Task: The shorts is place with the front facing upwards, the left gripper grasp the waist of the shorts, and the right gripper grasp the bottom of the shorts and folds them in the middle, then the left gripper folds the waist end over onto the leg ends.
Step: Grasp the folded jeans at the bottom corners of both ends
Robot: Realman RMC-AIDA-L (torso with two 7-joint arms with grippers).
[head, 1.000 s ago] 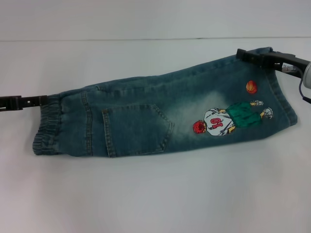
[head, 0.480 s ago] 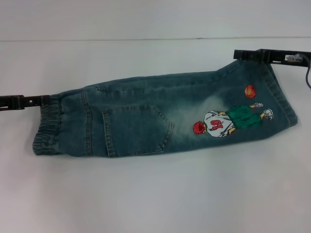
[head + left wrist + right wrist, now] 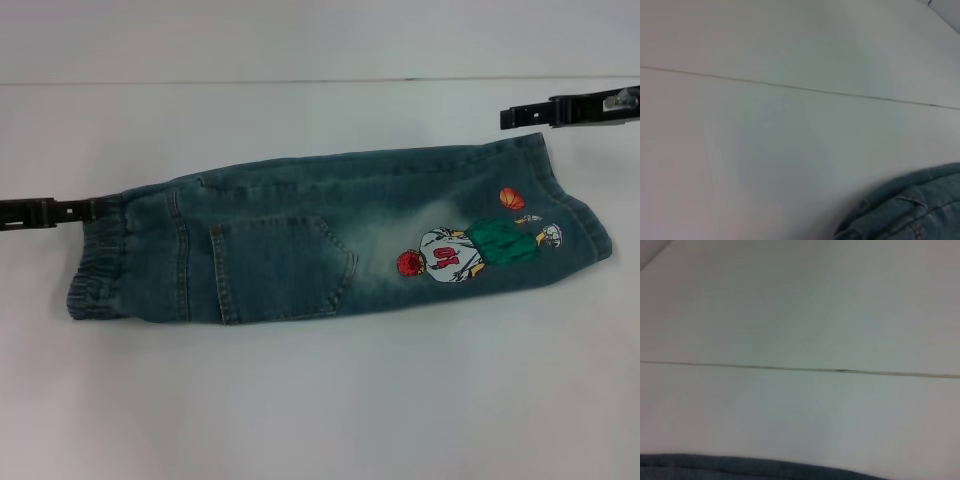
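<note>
Black right gripper [image 3: 512,118] hovers beside shorts [image 3: 320,240].

- My right gripper [image 3: 515,117] is off the shorts [image 3: 330,235] now; a second ago it pinched the far corner of the leg ends [image 3: 580,205].
- It sits up and away from that corner, with bare table [image 3: 300,400] between.
- The corner it held lies lower and flat, and the hem end has settled closer to me.
</note>
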